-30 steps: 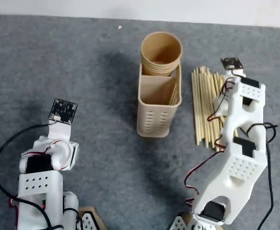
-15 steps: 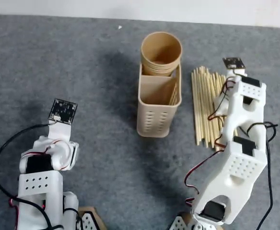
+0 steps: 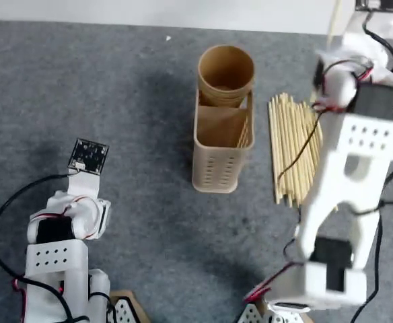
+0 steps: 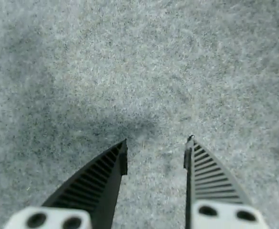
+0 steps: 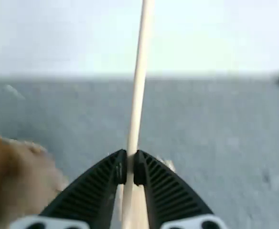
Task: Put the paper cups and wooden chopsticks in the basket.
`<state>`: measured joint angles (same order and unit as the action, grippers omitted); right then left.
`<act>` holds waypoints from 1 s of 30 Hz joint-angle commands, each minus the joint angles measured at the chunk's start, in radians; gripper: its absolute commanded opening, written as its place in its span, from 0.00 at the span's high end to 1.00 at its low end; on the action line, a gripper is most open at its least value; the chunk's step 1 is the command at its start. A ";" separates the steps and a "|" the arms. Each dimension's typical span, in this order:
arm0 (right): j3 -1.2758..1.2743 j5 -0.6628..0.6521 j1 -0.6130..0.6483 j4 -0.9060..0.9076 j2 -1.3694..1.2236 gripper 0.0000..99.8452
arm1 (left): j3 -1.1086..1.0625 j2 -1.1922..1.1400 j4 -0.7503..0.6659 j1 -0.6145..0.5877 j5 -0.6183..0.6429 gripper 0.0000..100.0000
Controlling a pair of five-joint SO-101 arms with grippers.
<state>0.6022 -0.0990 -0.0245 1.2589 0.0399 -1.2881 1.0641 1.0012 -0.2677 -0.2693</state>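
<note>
A tan slotted basket (image 3: pixel 217 165) stands mid-table, with a stack of brown paper cups (image 3: pixel 226 70) in its far compartment. A few wooden sticks lean in its near compartment. To its right, a pile of wooden chopsticks (image 3: pixel 289 148) lies on the carpet. My right arm (image 3: pixel 358 134) is raised above that pile. In the right wrist view my right gripper (image 5: pixel 130 164) is shut on one chopstick (image 5: pixel 138 86) that points up and away; the cups (image 5: pixel 10 176) show as a brown blur beside it. My left gripper (image 4: pixel 157 143) is open over bare carpet at the near left.
Grey carpet (image 3: pixel 116 81) covers the table, with open room to the left of the basket. A pale wall (image 3: pixel 183 10) runs along the far edge. The left arm (image 3: pixel 65 229) sits at the near left with its cables.
The right arm has lifted from low over the chopstick pile and swung toward the far edge, carrying one chopstick up. The left arm has kept still.
</note>
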 commanded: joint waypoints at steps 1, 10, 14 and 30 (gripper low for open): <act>0.035 0.087 0.091 -0.111 0.147 0.99 | 0.002 0.013 -0.017 0.012 -0.008 0.80; -0.305 0.183 0.265 -0.400 0.206 0.99 | 0.002 0.013 -0.017 0.012 -0.008 0.80; -0.621 0.180 0.269 -0.668 0.328 0.99 | 0.002 0.013 -0.017 0.012 -0.008 0.80; -1.334 0.040 0.323 -0.858 0.803 0.95 | 0.001 0.013 -0.034 0.012 -0.008 0.80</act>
<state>-0.7357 -0.0100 0.2977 0.3798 0.8086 -1.2927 1.0641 0.9797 -0.2677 -0.2693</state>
